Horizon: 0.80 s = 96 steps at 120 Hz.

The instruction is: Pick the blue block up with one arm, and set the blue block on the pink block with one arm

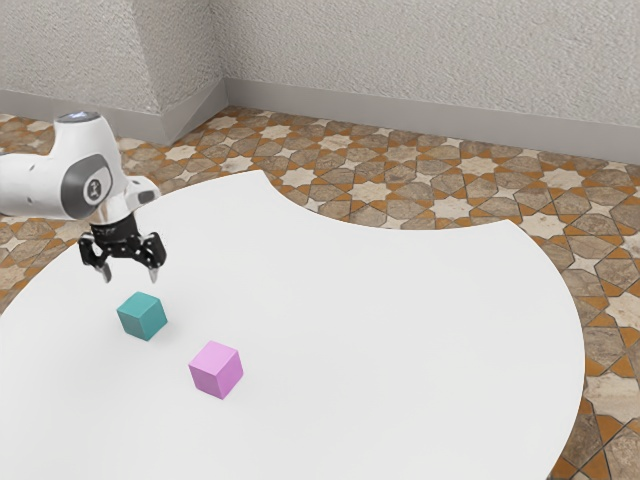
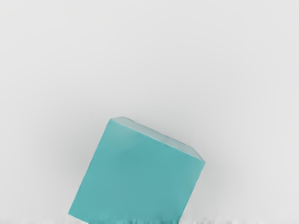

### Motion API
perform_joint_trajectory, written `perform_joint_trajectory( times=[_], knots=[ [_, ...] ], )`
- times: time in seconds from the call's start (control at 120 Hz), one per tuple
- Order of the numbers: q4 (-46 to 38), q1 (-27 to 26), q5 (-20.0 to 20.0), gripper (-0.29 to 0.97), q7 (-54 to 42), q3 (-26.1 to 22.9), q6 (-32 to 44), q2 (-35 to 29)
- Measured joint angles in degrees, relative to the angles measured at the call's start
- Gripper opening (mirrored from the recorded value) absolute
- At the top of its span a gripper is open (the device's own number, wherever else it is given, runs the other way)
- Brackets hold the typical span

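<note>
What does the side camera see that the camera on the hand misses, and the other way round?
The exterior view adds the open gripper above the table, the pink block and the tiled floor. The wrist view adds a close look down onto the blue block. Both share the blue block resting on the white table.

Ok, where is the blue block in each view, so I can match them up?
Exterior view: the blue block sits on the white table, beneath the open gripper, apart from the pink block.
Wrist view: the blue block lies just under the hand.
Shared landmark: the white table.
</note>
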State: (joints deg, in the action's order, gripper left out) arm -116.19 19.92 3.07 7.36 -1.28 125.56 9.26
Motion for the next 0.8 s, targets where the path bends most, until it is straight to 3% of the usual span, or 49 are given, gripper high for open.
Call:
perform_joint_trajectory(
  times=[0.133, 0.3, 0.8],
  knots=[
    [-6.77, 0.38, -1.00, 0.68, -3.63, 0.21, 6.21, -1.07],
    [-8.69, 2.56, -1.42, 0.68, -9.25, 0.23, 11.55, -0.87],
    [-12.59, 3.77, -4.52, 0.68, -21.01, -0.46, 16.25, -0.29]
  ],
)
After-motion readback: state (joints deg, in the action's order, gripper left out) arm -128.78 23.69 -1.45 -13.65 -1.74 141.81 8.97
